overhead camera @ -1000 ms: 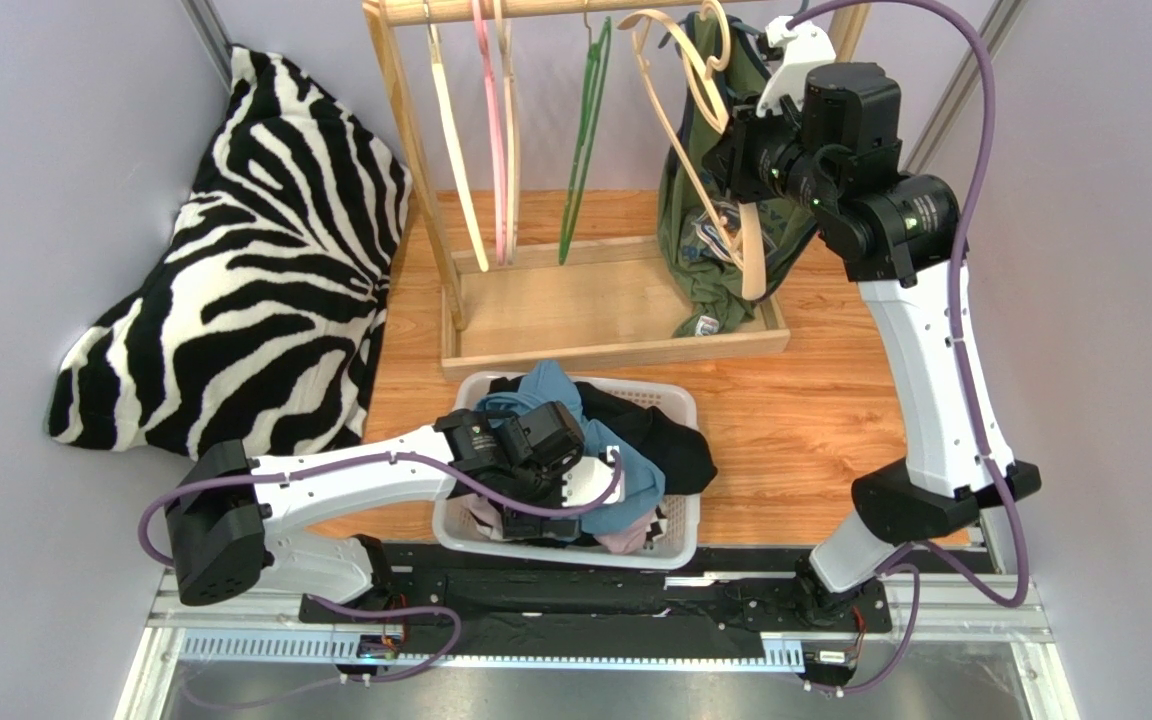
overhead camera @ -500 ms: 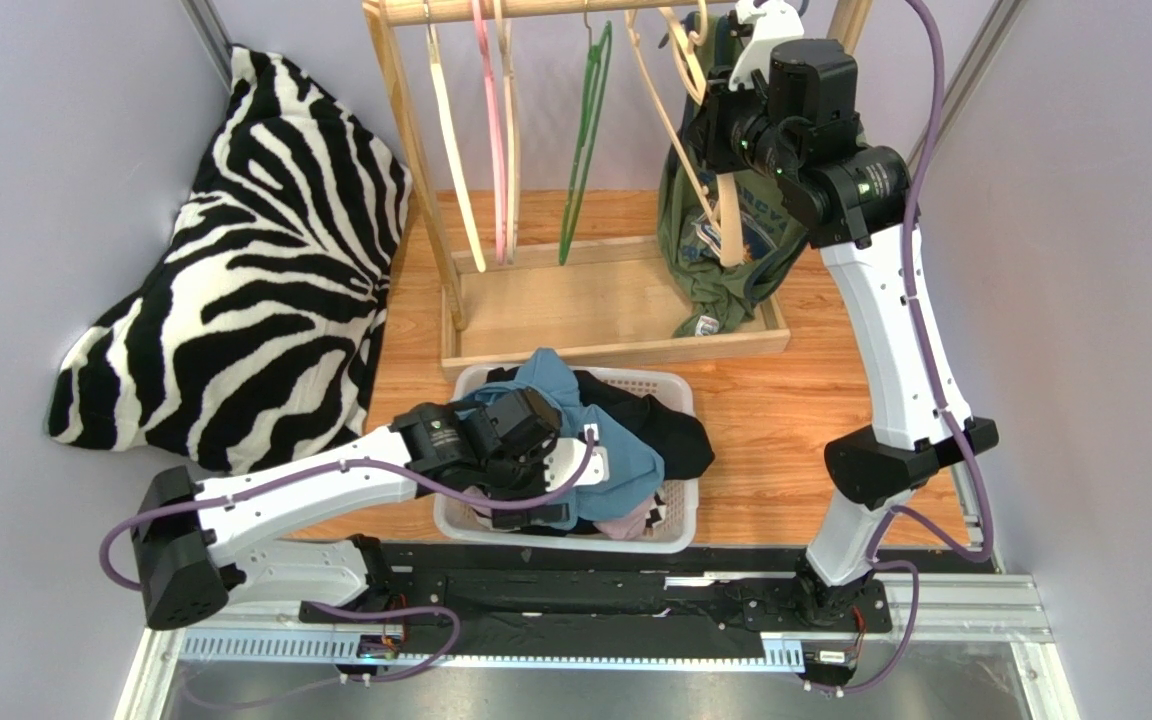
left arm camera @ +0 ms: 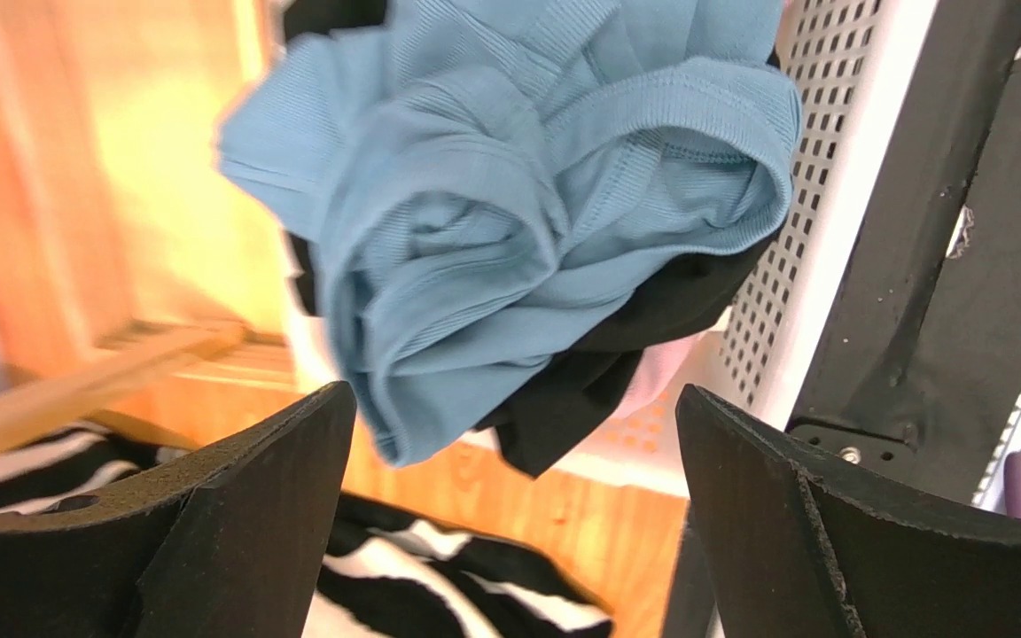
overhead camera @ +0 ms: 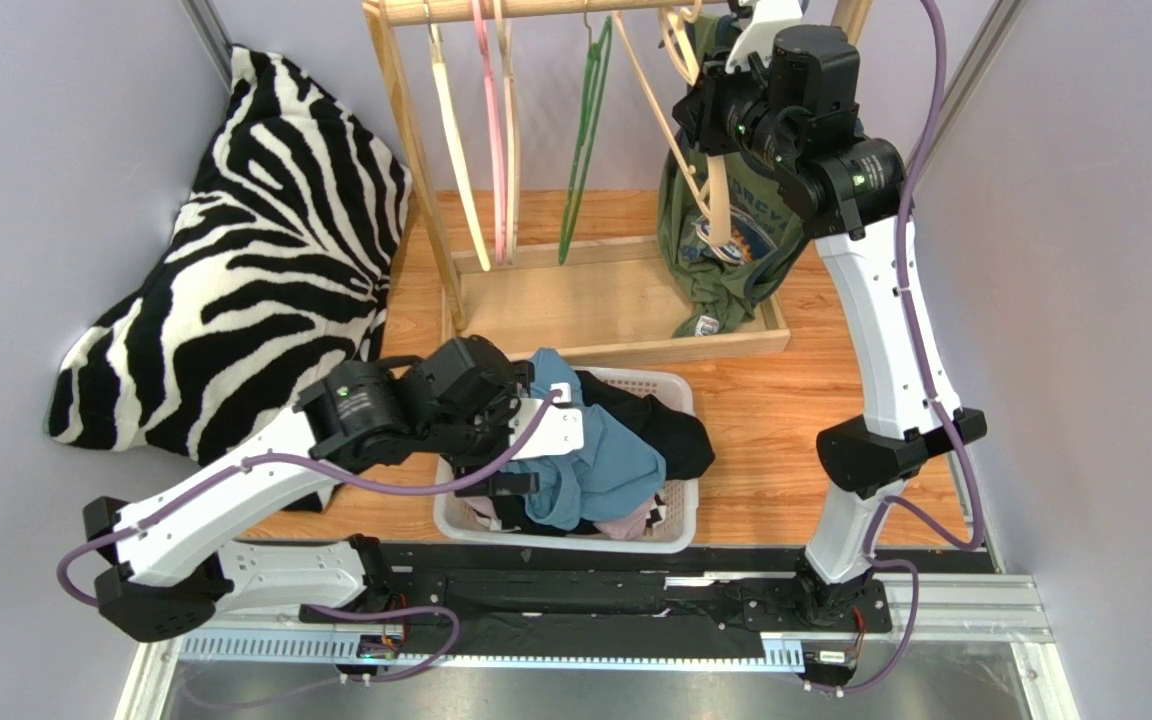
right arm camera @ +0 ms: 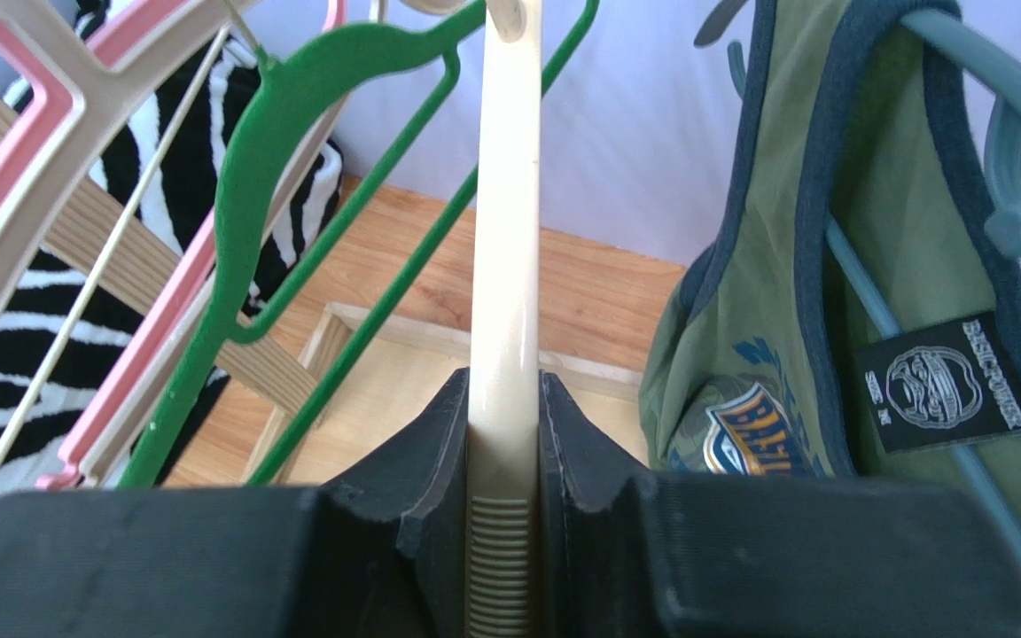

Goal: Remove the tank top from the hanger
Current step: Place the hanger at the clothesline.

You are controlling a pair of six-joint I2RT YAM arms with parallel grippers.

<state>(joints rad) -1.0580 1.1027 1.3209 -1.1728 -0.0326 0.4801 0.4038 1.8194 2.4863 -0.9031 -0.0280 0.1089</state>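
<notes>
The right pincer [right arm camera: 504, 412] was up at the wooden rack [overhead camera: 414, 135], with its two fingers pressed together on the flat arm of a bare cream hanger [right arm camera: 504, 239]. Just to the right of it hung the green tank top [right arm camera: 796, 306], still on its teal hanger [right arm camera: 1009, 160] at the right end of the rail, its hem reaching down to the tray of the rack. To the left of the cream hanger a green hanger [right arm camera: 290, 133] and a pink hanger [right arm camera: 23, 173] hung without clothes. The left pincer [left arm camera: 509, 399] was spread wide and held nothing. It hung above a crumpled blue garment [left arm camera: 503, 200] that lay on top of dark clothes in the white basket [left arm camera: 822, 173] at the near edge of the desk [overhead camera: 793, 420]. A zebra pillow [overhead camera: 237, 285] leaned at the left side.
</notes>
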